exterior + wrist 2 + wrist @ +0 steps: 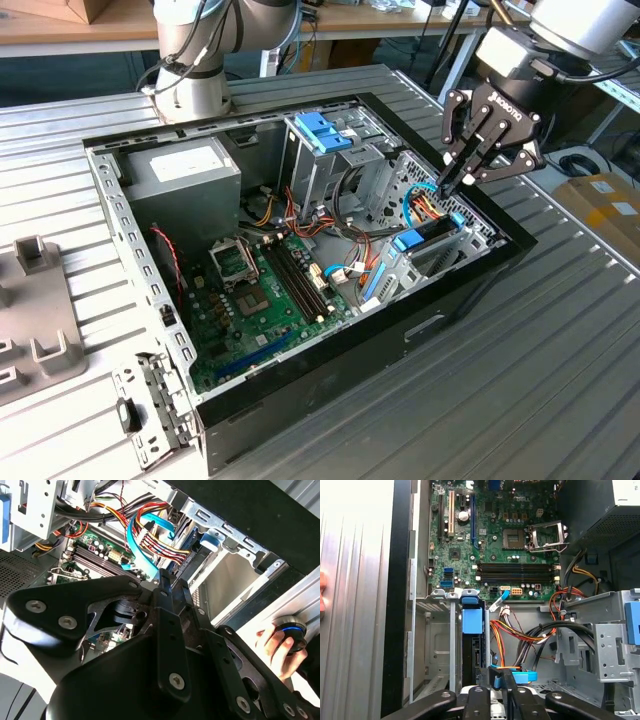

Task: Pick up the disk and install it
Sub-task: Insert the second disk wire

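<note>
The disk (425, 238) stands on edge in a slot of the metal drive bay at the exterior view's right, inside the open computer case (460, 300). Its light-blue carrier tab (472, 620) and dark body (472, 655) show in the first wrist view. My gripper (450, 186) hangs just above the disk's far end, fingers slightly apart with nothing between them. In the first wrist view the fingertips (506, 672) sit by a blue cable beside the disk. In the second wrist view the gripper (165, 577) points at the cables next to the bay.
The case holds a motherboard (260, 290), a grey power supply (185, 180), an upright drive cage with a blue handle (322, 130) and bundled cables (350, 270). A person's hand (277, 647) rests on a round knob outside the case. Grey fixtures (40, 330) lie at the exterior view's left.
</note>
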`<state>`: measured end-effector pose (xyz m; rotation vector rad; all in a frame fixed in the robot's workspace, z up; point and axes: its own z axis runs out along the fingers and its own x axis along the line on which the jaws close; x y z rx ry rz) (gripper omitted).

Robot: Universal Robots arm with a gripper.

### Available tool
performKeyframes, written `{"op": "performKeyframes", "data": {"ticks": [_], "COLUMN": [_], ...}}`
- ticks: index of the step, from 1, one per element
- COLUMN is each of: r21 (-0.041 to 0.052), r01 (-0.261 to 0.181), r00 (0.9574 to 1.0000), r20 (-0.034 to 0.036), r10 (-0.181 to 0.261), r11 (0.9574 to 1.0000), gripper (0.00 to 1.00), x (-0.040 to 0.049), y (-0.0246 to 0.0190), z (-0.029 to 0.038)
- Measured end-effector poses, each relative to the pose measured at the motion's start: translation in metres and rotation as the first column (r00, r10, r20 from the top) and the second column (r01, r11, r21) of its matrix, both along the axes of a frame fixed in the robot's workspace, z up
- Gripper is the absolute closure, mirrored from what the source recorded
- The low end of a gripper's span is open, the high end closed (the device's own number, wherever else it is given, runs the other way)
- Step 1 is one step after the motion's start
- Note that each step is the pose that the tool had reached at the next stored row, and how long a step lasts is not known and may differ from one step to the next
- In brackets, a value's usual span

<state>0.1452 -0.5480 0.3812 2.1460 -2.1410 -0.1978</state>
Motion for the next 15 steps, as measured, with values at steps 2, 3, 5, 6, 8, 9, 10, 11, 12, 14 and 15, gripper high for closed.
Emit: {"op": "performKeyframes", "data": {"ticks": [2, 3, 5, 6, 8, 9, 10, 11, 12, 14, 15], "r21": [-0.0003, -0.0003, -0.0004, -0.0005, -0.0005, -0.0004, -0.0004, -0.0004, -0.0004, -0.0004, -0.0003], "r01": [0.0, 0.0, 0.0, 0.0, 0.0, 0.0, 0.0, 0.0, 0.0, 0.0, 0.0], "r00": [1.0, 1.0, 1.0, 1.0, 1.0, 1.0, 1.0, 1.0, 1.0, 1.0, 1.0], "r20": [0.0, 0.0, 0.0, 0.0, 0.0001, 0.0, 0.0, 0.0, 0.0, 0.0, 0.0], "r10": [0.0, 0.0, 0.0, 0.0, 0.0, 0.0, 0.0, 0.0, 0.0, 0.0, 0.0], "r11": [1.0, 1.0, 1.0, 1.0, 1.0, 1.0, 1.0, 1.0, 1.0, 1.0, 1.0], "gripper": [0.76, 0.76, 0.76, 0.76, 0.76, 0.76, 0.76, 0.84, 0.89, 0.89, 0.89], "x": [0.0, 0.0, 0.0, 0.0, 0.0, 0.0, 0.0, 0.0, 0.0, 0.0, 0.0], "y": [0.0, 0.0, 0.0, 0.0, 0.0, 0.0, 0.0, 0.0, 0.0, 0.0, 0.0], "z": [-0.0017, -0.0023, -0.0029, -0.0029, -0.0029, -0.003, -0.003, -0.003, -0.003, -0.003, -0.0031]}}
